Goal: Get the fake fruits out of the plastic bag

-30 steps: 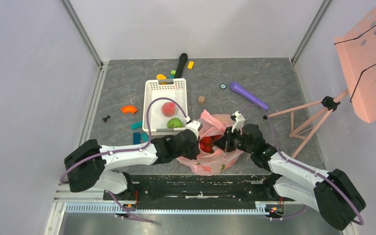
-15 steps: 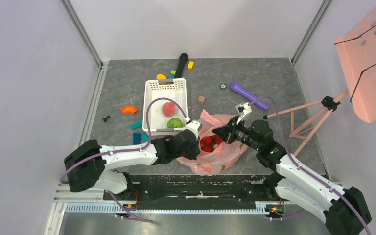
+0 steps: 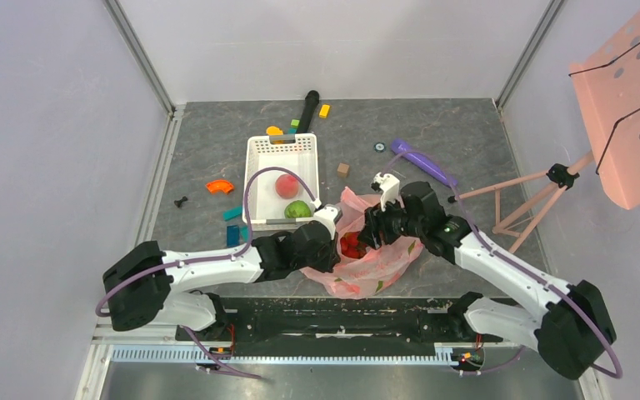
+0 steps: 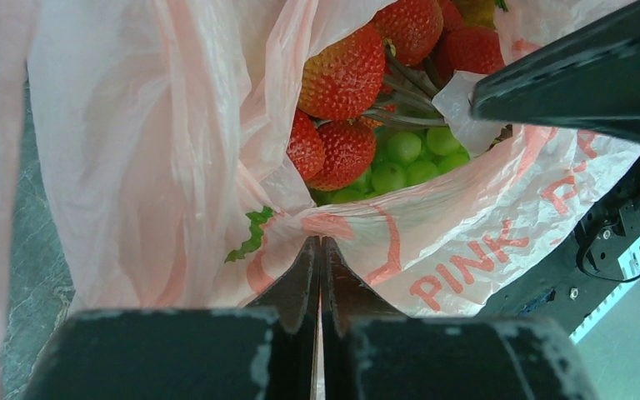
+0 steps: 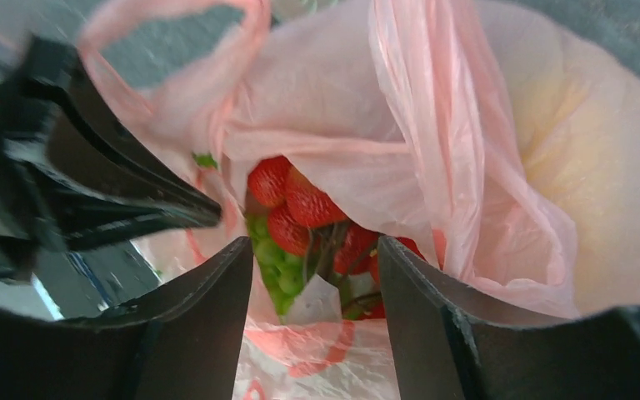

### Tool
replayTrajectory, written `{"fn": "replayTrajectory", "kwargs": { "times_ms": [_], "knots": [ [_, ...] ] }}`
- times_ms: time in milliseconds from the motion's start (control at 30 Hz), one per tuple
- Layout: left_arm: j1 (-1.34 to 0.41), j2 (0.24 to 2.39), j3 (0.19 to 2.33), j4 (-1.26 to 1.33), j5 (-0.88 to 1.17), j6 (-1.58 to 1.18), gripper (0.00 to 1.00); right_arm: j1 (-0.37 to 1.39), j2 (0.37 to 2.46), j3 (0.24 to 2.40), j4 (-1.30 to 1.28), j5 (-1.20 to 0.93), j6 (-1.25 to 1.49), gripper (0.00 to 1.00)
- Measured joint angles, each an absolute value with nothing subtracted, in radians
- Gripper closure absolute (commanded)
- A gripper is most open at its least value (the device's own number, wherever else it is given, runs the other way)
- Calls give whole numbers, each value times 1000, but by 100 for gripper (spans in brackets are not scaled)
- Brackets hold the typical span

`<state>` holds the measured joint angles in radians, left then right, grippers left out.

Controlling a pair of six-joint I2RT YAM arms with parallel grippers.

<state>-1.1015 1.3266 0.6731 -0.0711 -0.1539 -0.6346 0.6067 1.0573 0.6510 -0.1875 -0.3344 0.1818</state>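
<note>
Emptying the bag [image 3: 367, 267] looks about half done: a peach [image 3: 285, 185] and a green apple [image 3: 298, 209] lie in the basket [image 3: 252, 179] just beside the bag, while the strawberries [image 5: 296, 208] and some green grapes [image 4: 404, 154] are inside it. The left gripper [image 4: 318, 243] is clenched on the bag's rim, pinching the thin film so that the mouth stands open. The right gripper [image 5: 313, 243] hangs over the mouth with its jaws apart and nothing held. The strawberries lie below the gap between its two fingers, not touched. The next move probably calls for going down into the mouth and closing on the strawberry cluster without catching loose film.
</note>
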Motion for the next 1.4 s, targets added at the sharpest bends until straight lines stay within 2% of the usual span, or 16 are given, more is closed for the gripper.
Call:
{"fn": "replayTrajectory", "kwargs": {
  "times_ms": [267,800,900,1133,1267,1400],
  "knots": [
    [-1102,1327,664,-71,-150,-635,98,611,1170,692,-328,-335,36,32],
    [-1102,1327,662,-42,-129,-635,98,735,1299,691,-339,-293,-34,33],
    [-1102,1327,662,-41,-128,-635,98,746,1334,690,-324,-262,-26,42],
    [-1102,1327,649,-38,-128,-635,98,746,1370,690,-282,-208,10,87],
    [-1102,1327,644,-35,-128,-635,98,746,1369,690,-269,-209,38,99],
    [-1102,1327,644,-34,-128,-635,98,746,1335,690,-251,-223,83,100]
  ]
}}
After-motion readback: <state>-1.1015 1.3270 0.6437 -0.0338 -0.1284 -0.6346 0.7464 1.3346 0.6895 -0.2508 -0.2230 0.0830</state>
